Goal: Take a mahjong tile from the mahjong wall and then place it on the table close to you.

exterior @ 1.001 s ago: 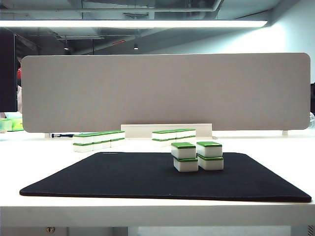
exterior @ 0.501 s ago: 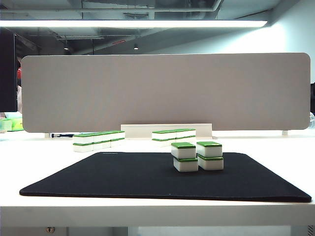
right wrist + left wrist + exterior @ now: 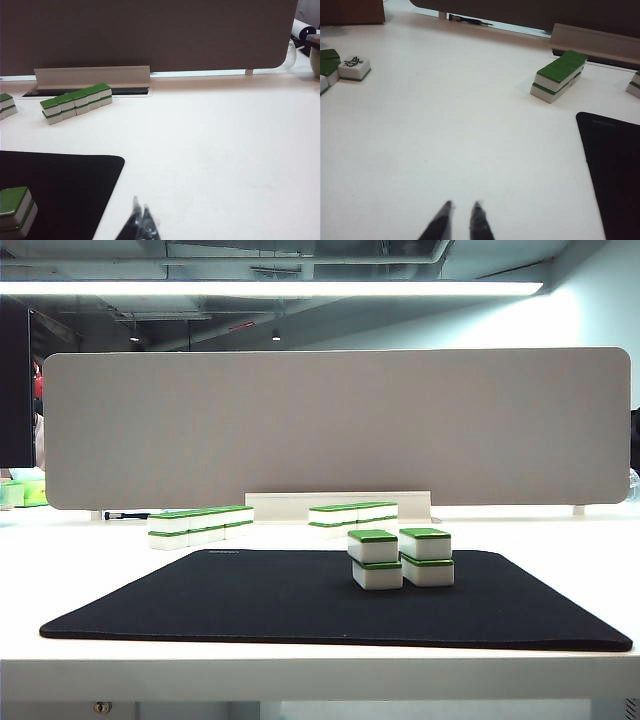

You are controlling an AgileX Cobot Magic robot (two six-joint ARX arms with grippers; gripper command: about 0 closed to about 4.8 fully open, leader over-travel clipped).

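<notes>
Neither gripper shows in the exterior view. The mahjong wall stands behind the black mat (image 3: 250, 600) as two-high rows of green-topped white tiles: one row (image 3: 352, 515) near the middle and another (image 3: 200, 523) to its left. In the right wrist view the middle row (image 3: 77, 102) lies far ahead of my right gripper (image 3: 140, 204), which is shut and holds nothing over the bare white table (image 3: 215, 150). My left gripper (image 3: 463, 205) hovers over the table (image 3: 445, 130) with a narrow gap between its tips and nothing in it, far from the left row (image 3: 559, 76).
Two lone two-tile stacks (image 3: 377, 560) (image 3: 427, 556) stand on the mat's far part; one stack (image 3: 15, 207) shows beside my right gripper. Loose tiles, one face up (image 3: 354, 67), lie far off to the side. A grey divider panel (image 3: 340, 425) closes the back.
</notes>
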